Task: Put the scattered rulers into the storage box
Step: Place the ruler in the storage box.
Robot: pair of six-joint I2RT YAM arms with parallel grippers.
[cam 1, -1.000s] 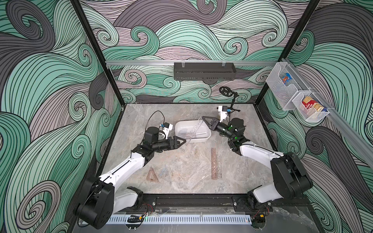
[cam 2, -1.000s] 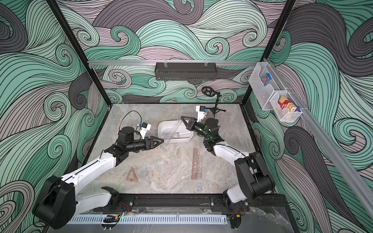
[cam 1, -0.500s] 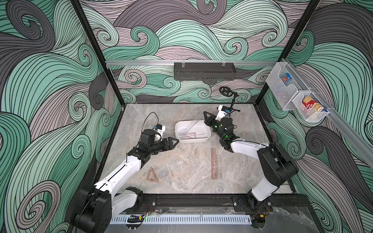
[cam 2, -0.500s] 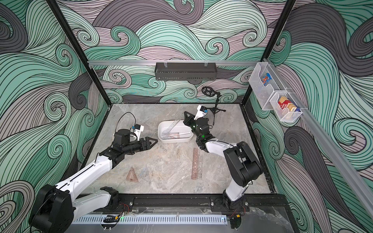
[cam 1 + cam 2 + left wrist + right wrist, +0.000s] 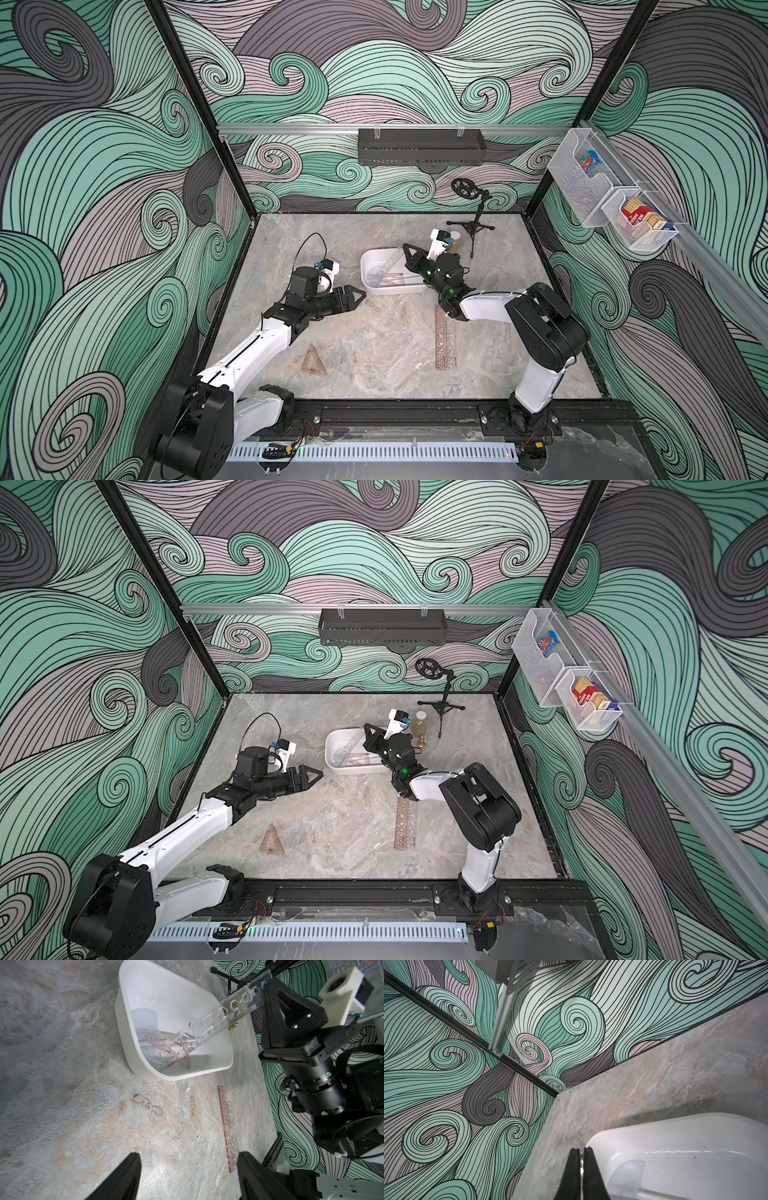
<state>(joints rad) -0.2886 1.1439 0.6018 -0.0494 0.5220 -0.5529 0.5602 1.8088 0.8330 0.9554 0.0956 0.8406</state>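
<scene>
The white storage box sits mid-table. My right gripper is shut on one end of a clear ruler, which slants down into the box. A reddish set square and a clear curved piece lie inside. My left gripper is open and empty, left of the box. On the table lie a reddish straight ruler, a reddish set square and a bluish one.
A small tripod stand and a bottle stand behind the box at the right. A black wall tray hangs on the back wall. White mesh baskets hang on the right wall.
My left gripper has drawn back a little leftward from the box, still open. The right arm has folded in closer, its gripper staying shut on the clear ruler at the box's far right corner.
</scene>
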